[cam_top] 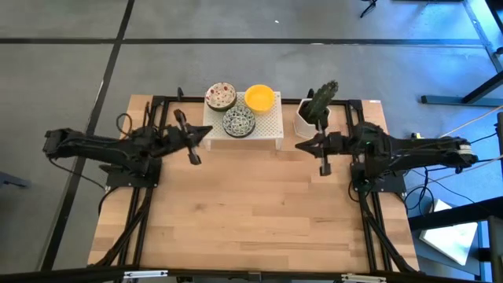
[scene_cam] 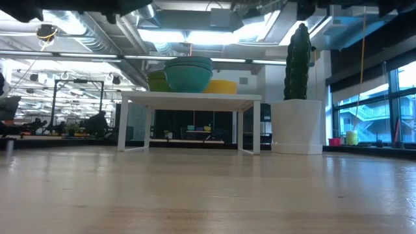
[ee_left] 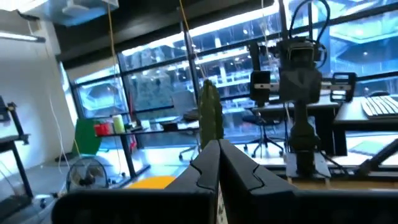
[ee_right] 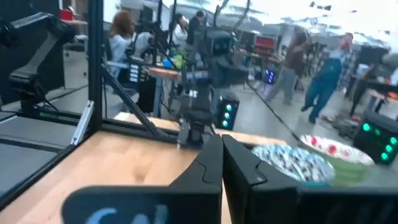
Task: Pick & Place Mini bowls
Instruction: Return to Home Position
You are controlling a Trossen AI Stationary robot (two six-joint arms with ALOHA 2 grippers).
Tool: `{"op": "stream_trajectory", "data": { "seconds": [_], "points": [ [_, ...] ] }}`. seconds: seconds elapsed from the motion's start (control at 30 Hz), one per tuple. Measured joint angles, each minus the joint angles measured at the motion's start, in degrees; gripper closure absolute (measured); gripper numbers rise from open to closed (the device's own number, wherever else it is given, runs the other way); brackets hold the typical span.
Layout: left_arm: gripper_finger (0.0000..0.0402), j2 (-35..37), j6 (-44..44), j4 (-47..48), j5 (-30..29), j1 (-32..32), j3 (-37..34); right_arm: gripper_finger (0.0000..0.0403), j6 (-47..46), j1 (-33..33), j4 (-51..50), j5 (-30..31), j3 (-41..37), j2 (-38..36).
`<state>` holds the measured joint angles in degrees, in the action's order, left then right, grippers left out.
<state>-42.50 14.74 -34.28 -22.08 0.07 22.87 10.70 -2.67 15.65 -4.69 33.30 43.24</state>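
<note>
**Between left gripper [cam_top: 208,134] and right gripper [cam_top: 299,146]: mini bowls [cam_top: 239,121] on the rack [cam_top: 271,127]**

Three groups of bowls sit on the white perforated rack. The blue-patterned ones are nearest the left gripper's tip, with the red-speckled and yellow ones beyond. Both grippers are clenched and empty. The cactus pot [cam_top: 308,119] stands just beside the right gripper.

Figure: Robotics laboratory within an open-plan industrial office.
Beyond the pale wooden table [cam_top: 259,212]: black-framed glass walls [ee_left: 155,93] and standing people [ee_right: 323,78]; above it, exposed silver ceiling ducts [scene_cam: 104,32].
</note>
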Motion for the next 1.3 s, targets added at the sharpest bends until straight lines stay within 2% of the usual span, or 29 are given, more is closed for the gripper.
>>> {"op": "stream_trajectory", "data": {
  "seconds": [0.23, 0.33, 0.4, 0.5, 0.6, 0.7, 1.0, 1.3],
  "points": [
    [0.0399, 8.1, -3.9, 16.0, 1.4, 1.0, 0.0, 0.0401, -2.3, -0.2, -9.7, -1.9, 0.0, -6.4],
    [0.0400, 11.4, -4.4, 18.8, 1.8, 0.6, 0.0, 0.0401, -2.2, 0.5, -12.6, -2.9, -0.2, -8.4],
    [0.0399, 13.6, -4.5, 20.5, 4.6, 0.4, 0.0, 0.0401, -1.7, 0.7, -12.0, -2.9, -2.1, -10.1],
    [0.0399, 15.6, -4.2, 17.6, 9.5, 1.2, -3.1, 0.0401, -1.6, 0.7, -7.8, -2.9, -6.7, -13.7],
    [0.0399, 16.5, -4.1, 12.4, 10.2, 3.3, -6.9, 0.0401, -1.9, 0.7, -4.7, -2.9, -10.3, -17.8],
    [0.0399, 16.6, -4.3, 8.6, 12.1, 6.7, -9.2, 0.0402, -2.5, 0.6, -5.7, -3.0, -12.5, -21.7],
    [0.0400, 17.0, -7.5, 11.0, 21.8, 17.4, -9.6, 0.0402, -4.0, 0.6, -12.9, -3.0, -16.3, -34.0],
    [0.0400, 18.0, -9.7, 14.4, 27.1, 21.1, -9.6, 0.0402, -7.8, 0.6, -16.3, -2.6, -20.2, -42.3]
  ]
}}
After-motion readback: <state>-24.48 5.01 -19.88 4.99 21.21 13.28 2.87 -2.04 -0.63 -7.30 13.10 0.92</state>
